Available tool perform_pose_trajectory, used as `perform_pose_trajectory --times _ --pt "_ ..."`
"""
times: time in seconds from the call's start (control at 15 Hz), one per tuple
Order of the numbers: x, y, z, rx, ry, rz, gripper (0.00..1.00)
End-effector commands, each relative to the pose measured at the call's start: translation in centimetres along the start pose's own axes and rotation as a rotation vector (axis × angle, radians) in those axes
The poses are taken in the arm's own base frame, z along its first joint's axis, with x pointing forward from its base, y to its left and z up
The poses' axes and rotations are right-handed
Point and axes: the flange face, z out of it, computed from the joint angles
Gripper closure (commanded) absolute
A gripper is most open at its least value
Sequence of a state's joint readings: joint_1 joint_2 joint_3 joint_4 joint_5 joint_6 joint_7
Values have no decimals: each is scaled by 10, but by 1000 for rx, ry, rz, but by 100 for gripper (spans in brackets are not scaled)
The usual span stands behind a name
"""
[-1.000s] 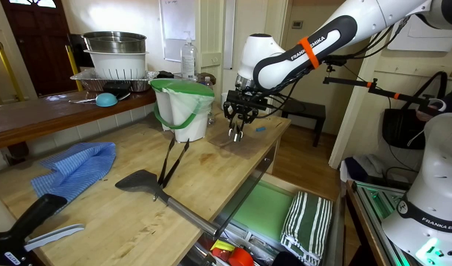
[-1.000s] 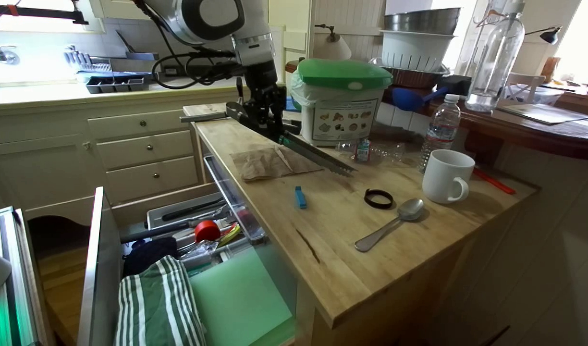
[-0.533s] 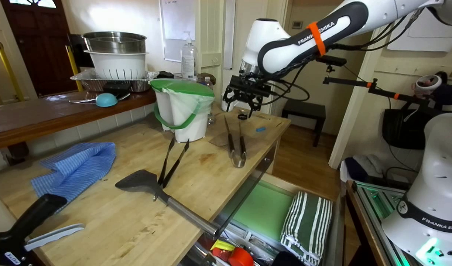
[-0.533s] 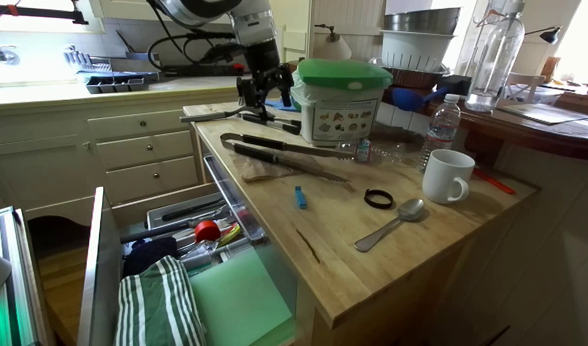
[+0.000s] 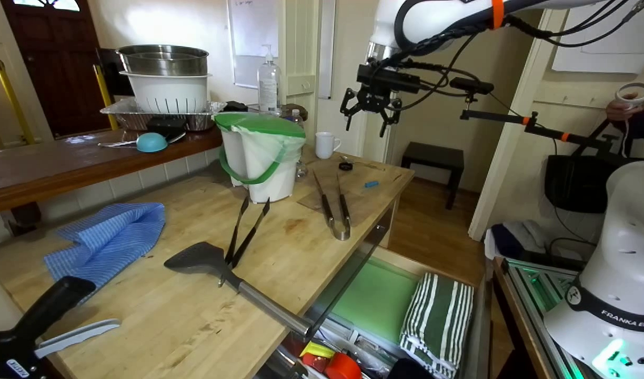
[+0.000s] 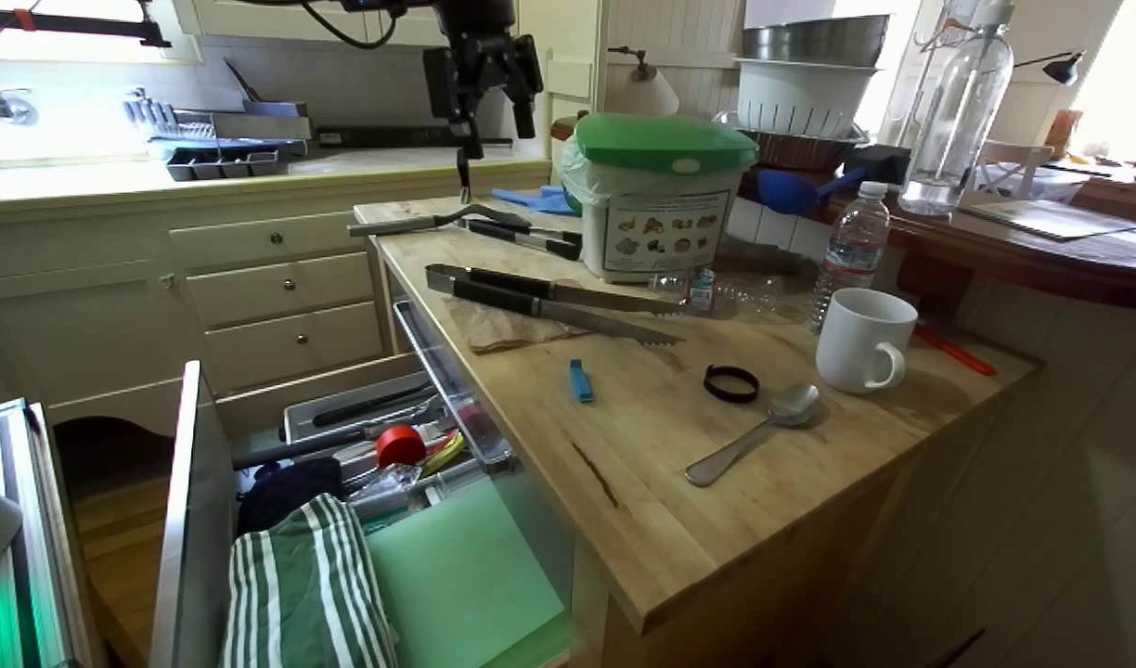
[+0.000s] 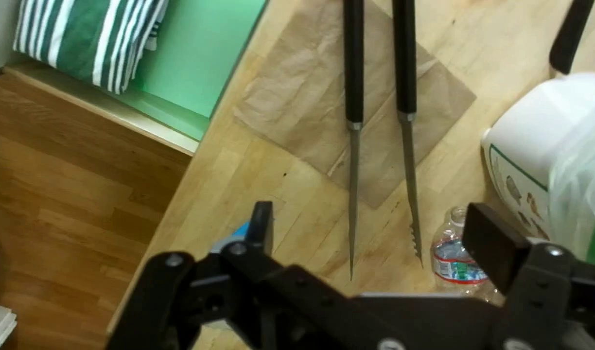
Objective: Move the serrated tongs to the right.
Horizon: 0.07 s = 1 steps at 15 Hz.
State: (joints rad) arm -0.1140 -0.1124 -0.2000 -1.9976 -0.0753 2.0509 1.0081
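Note:
The serrated tongs point(image 5: 328, 211) lie spread in a V on the wooden counter, partly over a flat piece of brown paper, in both exterior views. Their arms have dark handles and metal tips with teeth, and their tips point away from the open drawer. In the wrist view the tongs point(image 7: 354, 68) extend down between the jaws, well below them, touching neither. My gripper point(image 5: 365, 129) hangs high above the counter, open, with nothing between its fingers. The tongs' joined end is cut off in the wrist view but shows in an exterior view point(image 6: 438, 276).
A white bin with a green lid point(image 5: 264, 158) stands beside the tongs. A spatula point(image 5: 206, 259) crosses a second pair of tongs point(image 5: 251, 231). A mug point(image 6: 860, 339), spoon point(image 6: 754, 436), black ring point(image 6: 730, 383), blue clip point(image 6: 580, 380) and plastic bottle point(image 7: 458, 262) are nearby. The drawer point(image 5: 374, 295) is open.
A second ago the gripper was closed around the tongs at the counter. It has since opened, let them drop spread onto the surface, and risen well above them.

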Motion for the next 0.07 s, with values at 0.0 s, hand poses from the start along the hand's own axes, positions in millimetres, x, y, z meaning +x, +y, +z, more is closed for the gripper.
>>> perform_pose_trajectory --times 0.0 --pt "1 7 -11 -1 -14 -34 0"
